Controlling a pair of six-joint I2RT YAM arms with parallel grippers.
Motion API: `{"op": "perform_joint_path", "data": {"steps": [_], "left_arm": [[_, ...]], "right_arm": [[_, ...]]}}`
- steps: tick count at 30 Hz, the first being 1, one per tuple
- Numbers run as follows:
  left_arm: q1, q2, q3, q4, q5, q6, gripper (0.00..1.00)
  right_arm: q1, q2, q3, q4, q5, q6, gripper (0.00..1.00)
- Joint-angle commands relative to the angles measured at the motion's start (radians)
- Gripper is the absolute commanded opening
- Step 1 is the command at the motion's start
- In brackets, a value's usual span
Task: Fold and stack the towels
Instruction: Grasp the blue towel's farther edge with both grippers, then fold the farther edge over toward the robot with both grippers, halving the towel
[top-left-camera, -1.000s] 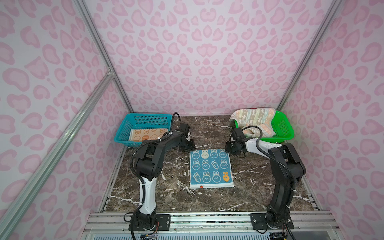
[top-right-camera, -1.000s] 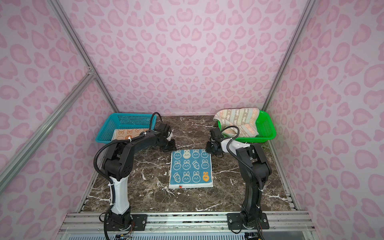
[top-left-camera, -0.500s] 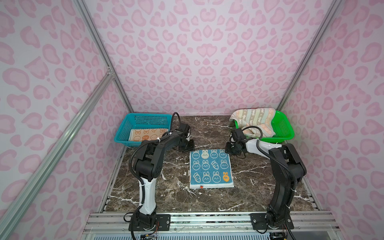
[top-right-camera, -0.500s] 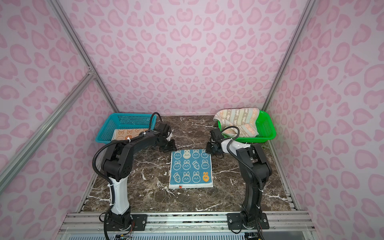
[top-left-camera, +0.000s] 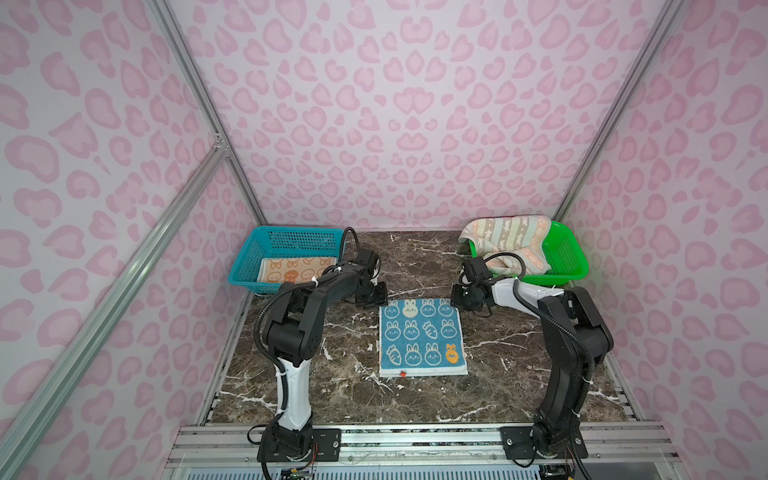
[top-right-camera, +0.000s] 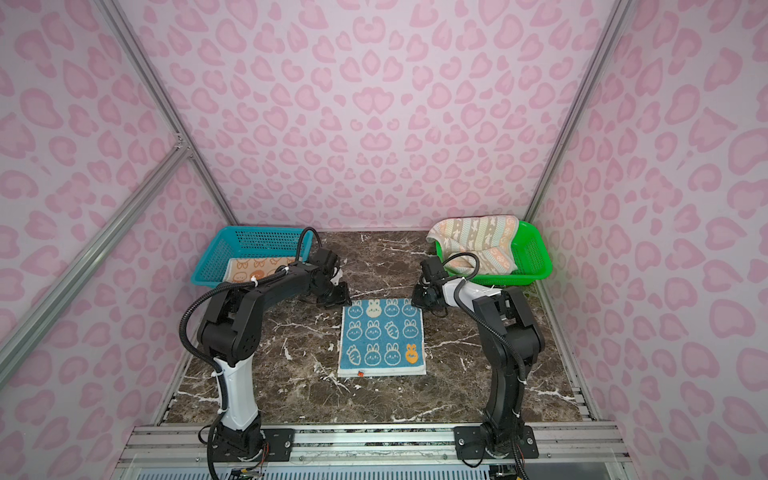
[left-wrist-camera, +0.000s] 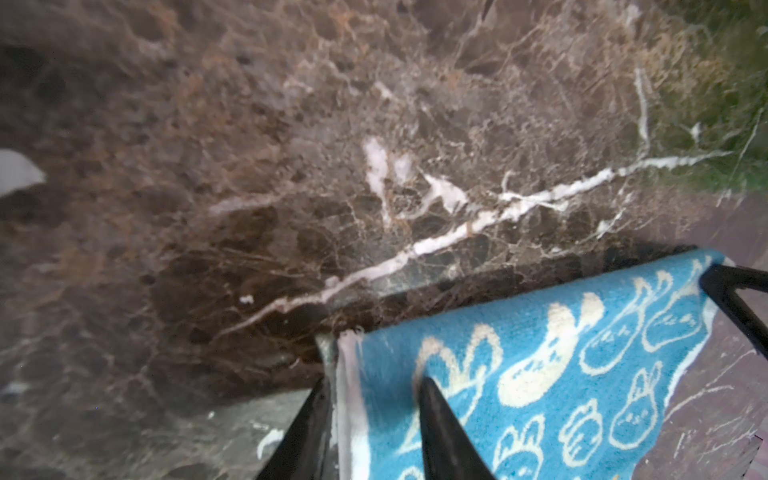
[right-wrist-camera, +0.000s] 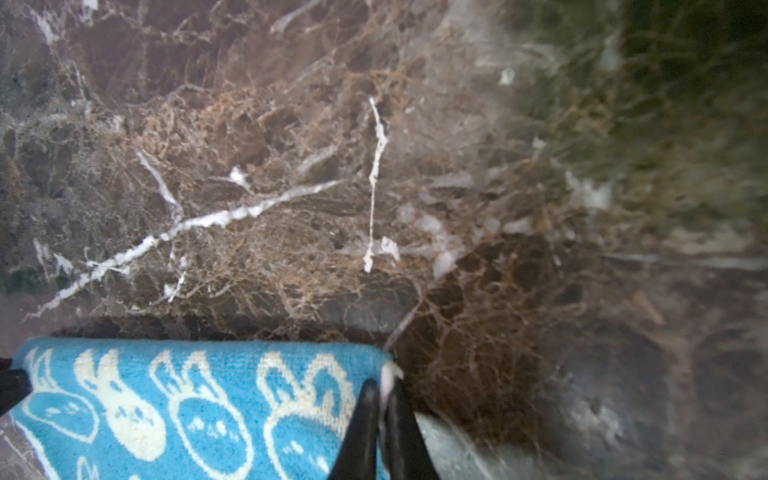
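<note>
A blue towel (top-left-camera: 422, 336) (top-right-camera: 382, 336) with cream rabbit faces lies flat mid-table, a white layer showing under its near edge. My left gripper (top-left-camera: 376, 297) (left-wrist-camera: 374, 382) is at its far left corner, open, fingers apart with the white hem and blue cloth (left-wrist-camera: 540, 374) between them. At the far right corner my right gripper (top-left-camera: 461, 297) (right-wrist-camera: 382, 386) is shut on the towel's corner (right-wrist-camera: 187, 407). In the wrist views the far edge stands slightly off the marble. An orange towel (top-left-camera: 297, 268) lies in the blue basket. A striped towel (top-left-camera: 507, 239) is heaped in the green basket.
The blue basket (top-left-camera: 291, 232) stands at the back left and the green basket (top-left-camera: 569, 253) at the back right of the dark marble table (top-left-camera: 340, 399). Pink patterned walls with aluminium posts close in three sides. A metal rail (top-left-camera: 415, 436) carries both arm bases in front.
Both grippers stay at the blue towel's far corners; the left arm has shifted slightly left and nearer, with no visible movement of the right arm or towel in the top views.
</note>
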Motion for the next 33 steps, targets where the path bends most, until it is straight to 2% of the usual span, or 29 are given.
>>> {"op": "perform_joint_path", "data": {"steps": [1, 8, 13, 21, 33], "left_arm": [[0.001, 0.019, 0.004, 0.01, 0.019, -0.009, 0.28], [0.001, 0.034, 0.044, 0.022, 0.017, -0.021, 0.04], [0.001, -0.02, 0.035, 0.053, 0.018, -0.012, 0.03], [0.001, -0.133, -0.037, 0.139, 0.056, 0.014, 0.03], [-0.002, -0.356, -0.273, 0.202, 0.124, 0.043, 0.03]], "right_arm": [[-0.001, 0.002, -0.003, -0.007, 0.004, -0.011, 0.09], [-0.002, -0.01, -0.003, -0.008, -0.003, -0.023, 0.05], [-0.001, -0.05, -0.01, -0.007, -0.003, -0.047, 0.0], [-0.002, -0.134, -0.013, -0.048, -0.009, -0.114, 0.0], [0.036, -0.407, -0.24, -0.011, -0.027, -0.135, 0.0]]}}
